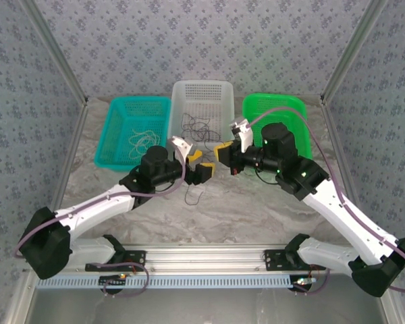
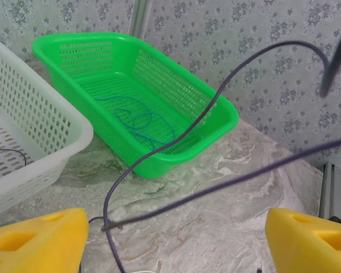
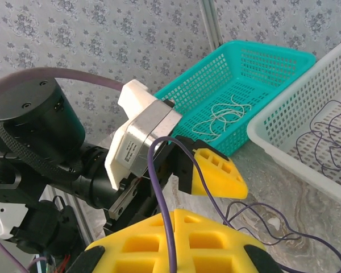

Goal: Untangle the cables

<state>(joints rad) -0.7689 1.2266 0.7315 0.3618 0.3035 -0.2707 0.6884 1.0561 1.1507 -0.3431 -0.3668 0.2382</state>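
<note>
A dark purple cable (image 3: 159,193) is pinched between the shut yellow fingers of my right gripper (image 3: 171,242). It arcs up and over towards the left gripper's yellow finger (image 3: 216,173). More of the same cable (image 1: 192,196) lies looped on the marble table below both grippers. In the left wrist view this cable (image 2: 216,187) runs slantwise between the wide-apart fingers of my left gripper (image 2: 176,244), touching neither. From above, the left gripper (image 1: 201,165) and right gripper (image 1: 223,152) face each other in front of the white basket.
Three baskets stand in a row at the back. The teal basket (image 1: 115,135) holds whitish cables (image 1: 142,140). The white basket (image 1: 202,84) holds dark cables (image 1: 197,125). The green basket (image 2: 216,96) holds a blue cable (image 2: 139,122). Patterned walls enclose the table.
</note>
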